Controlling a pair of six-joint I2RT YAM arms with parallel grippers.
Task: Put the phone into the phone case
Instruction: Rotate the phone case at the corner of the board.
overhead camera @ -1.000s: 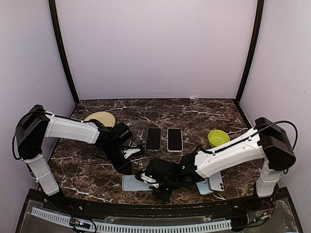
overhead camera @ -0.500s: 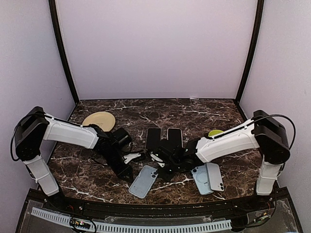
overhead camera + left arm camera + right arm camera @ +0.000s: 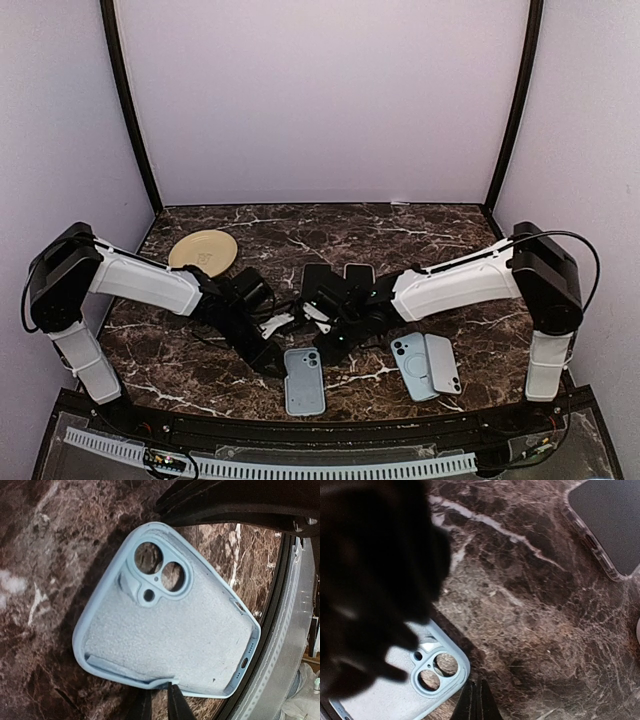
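Near tabletop's (image 3: 180,372) 6 o'clock edge | phone case (image 3: 304,380) cavity-up to receive | left tool (image 3: 159,705) pinches its wall, likely steadying | right tool (image 3: 479,700) pressed together, empty, at case's 12 o'clock | phone (image 3: 610,525) not yet picked

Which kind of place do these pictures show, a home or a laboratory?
Probably a laboratory test booth: plain pale walls enclose a marbled table, the left arm and right arm are bolted at its near edge, and a blue phone case lies there.
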